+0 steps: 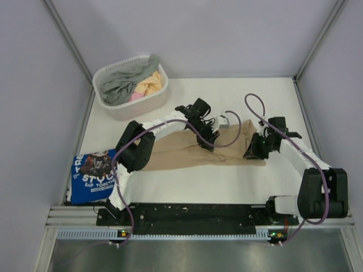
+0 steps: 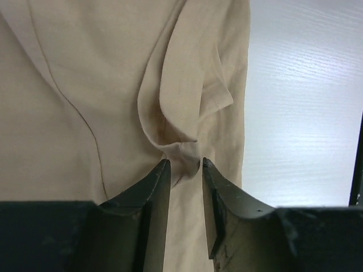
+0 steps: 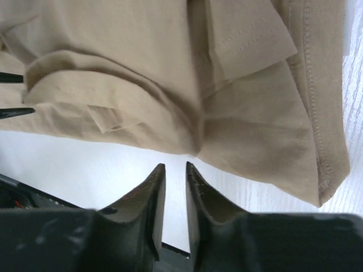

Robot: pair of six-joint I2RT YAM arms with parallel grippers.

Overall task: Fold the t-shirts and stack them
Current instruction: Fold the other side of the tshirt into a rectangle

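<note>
The tan t-shirt (image 1: 181,156) lies spread across the middle of the table, rumpled at its right end. My left gripper (image 1: 209,139) sits over its upper middle. In the left wrist view its jaws (image 2: 186,163) are opening at a small puckered fold of the tan cloth (image 2: 85,85). My right gripper (image 1: 253,152) is at the shirt's right end. In the right wrist view (image 3: 176,167) its jaws are a little apart and empty, just short of the tan hem (image 3: 142,68). The blue t-shirt (image 1: 93,173) with white lettering lies folded at the near left.
A white slotted basket (image 1: 136,105) holding grey, yellow and pink cloth stands at the back left. Bare white table (image 1: 227,181) lies in front of the tan shirt and shows in the left wrist view (image 2: 300,113). Purple cables loop over both arms.
</note>
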